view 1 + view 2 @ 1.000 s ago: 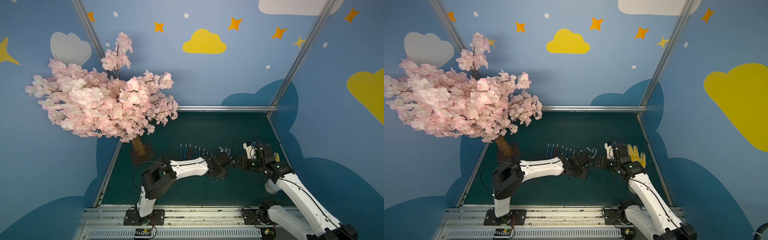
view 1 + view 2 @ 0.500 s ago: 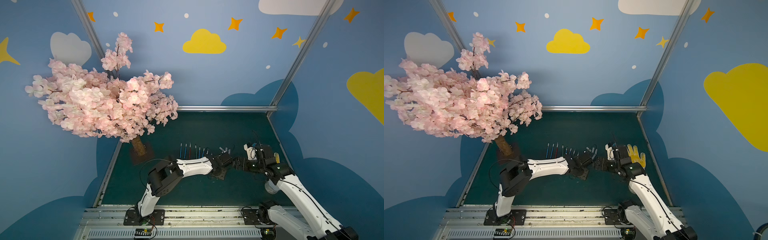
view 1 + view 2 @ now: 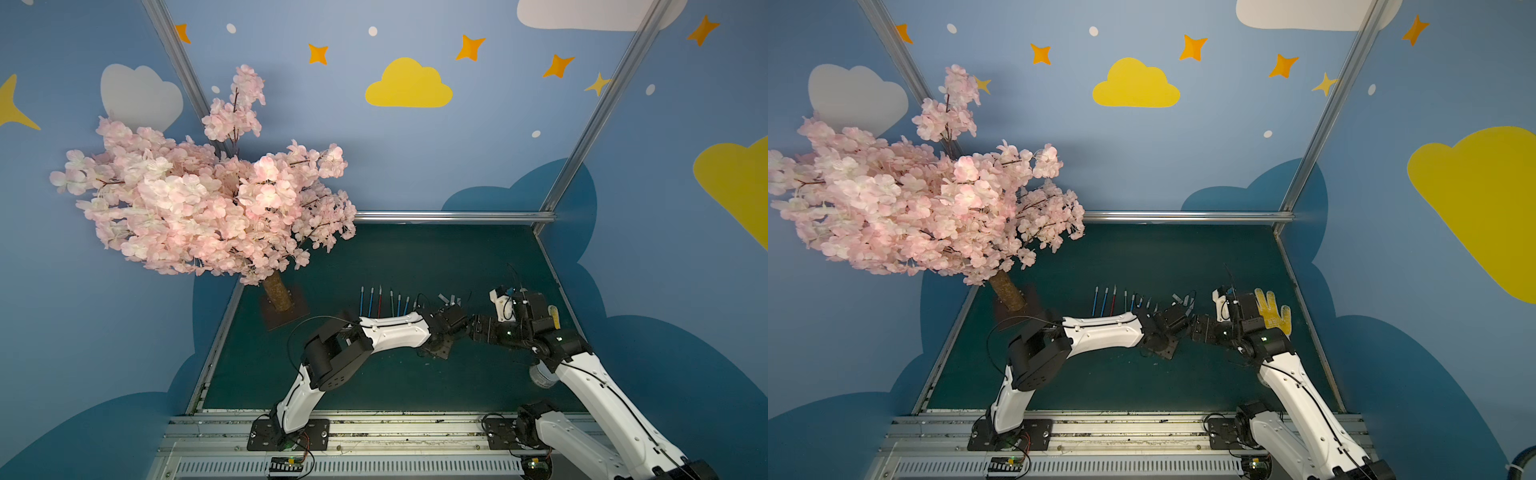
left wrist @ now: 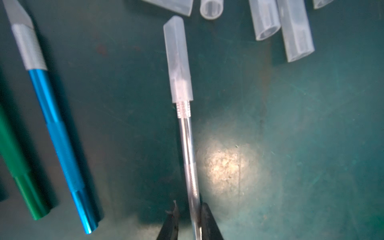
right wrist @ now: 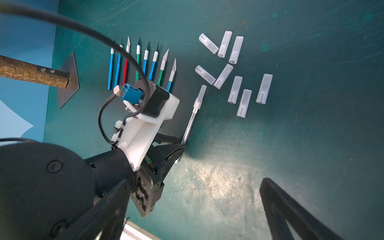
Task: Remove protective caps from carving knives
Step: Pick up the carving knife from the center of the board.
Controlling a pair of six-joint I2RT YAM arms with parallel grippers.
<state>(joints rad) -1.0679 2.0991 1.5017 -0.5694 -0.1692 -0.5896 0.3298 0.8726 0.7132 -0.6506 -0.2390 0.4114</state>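
Observation:
A silver carving knife (image 4: 188, 145) lies on the green mat with its translucent protective cap (image 4: 179, 62) on the blade end; it also shows in the right wrist view (image 5: 190, 122). My left gripper (image 4: 190, 218) straddles the handle's rear end. One finger touches the handle and the other stands a small gap off it, so the gripper is narrowly open. Several uncapped knives (image 5: 141, 62) lie in a row beside it, seen in both top views (image 3: 380, 301) (image 3: 1113, 301). Several loose caps (image 5: 234, 89) are scattered on the other side. My right gripper (image 5: 197, 207) hangs wide open and empty over bare mat.
A pink blossom tree (image 3: 199, 199) overhangs the left rear on a trunk with a flat base plate (image 3: 286, 316). A yellow glove (image 3: 1273, 311) lies behind the right arm near the right wall. The two wrists nearly meet at mid-table (image 3: 467, 326).
The left jaws have narrowed around the silver knife's handle. The left arm has shifted slightly to the right. The right gripper stays wide open.

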